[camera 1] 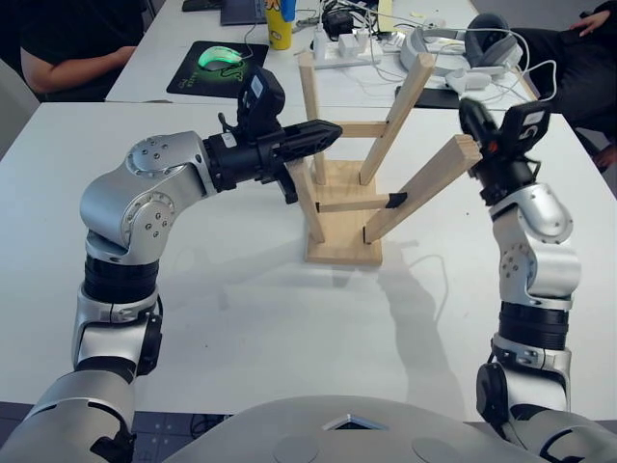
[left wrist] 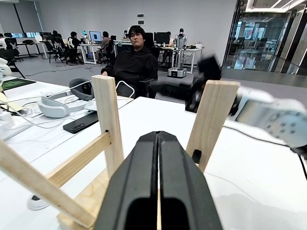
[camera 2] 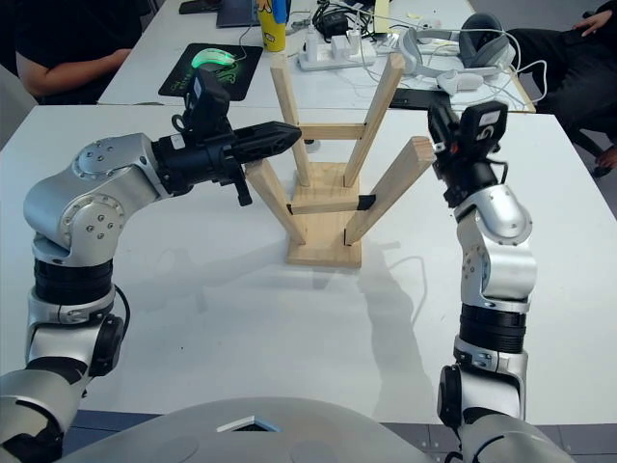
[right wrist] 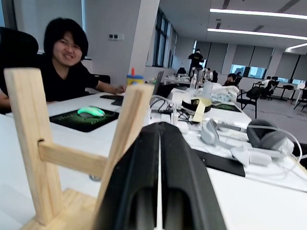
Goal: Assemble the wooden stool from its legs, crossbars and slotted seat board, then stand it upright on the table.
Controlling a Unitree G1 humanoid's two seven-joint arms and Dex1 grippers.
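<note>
The wooden stool stands upside down mid-table, its seat board (camera 1: 342, 249) flat on the surface and its legs angled upward. One crossbar (camera 1: 362, 128) joins the two far legs; another crossbar (camera 1: 353, 203) joins the two near ones. My left gripper (camera 1: 331, 131) is shut with nothing in it, held level above the near left leg (camera 1: 307, 198) and pointing at the far crossbar. My right gripper (camera 1: 470, 118) is also shut, right beside the top end of the near right leg (camera 1: 426, 187). In the right wrist view the far right leg (right wrist: 125, 136) rises next to the fingers (right wrist: 160, 167).
Beyond the stool lie a black mouse pad with a green-lit mouse (camera 1: 221, 59), a yellow bottle (camera 1: 280, 25), a power strip (camera 1: 342, 48), headphones (camera 1: 453, 53) and a dark phone (camera 1: 439, 96). Open tabletop (camera 1: 289, 328) spreads in front of the stool.
</note>
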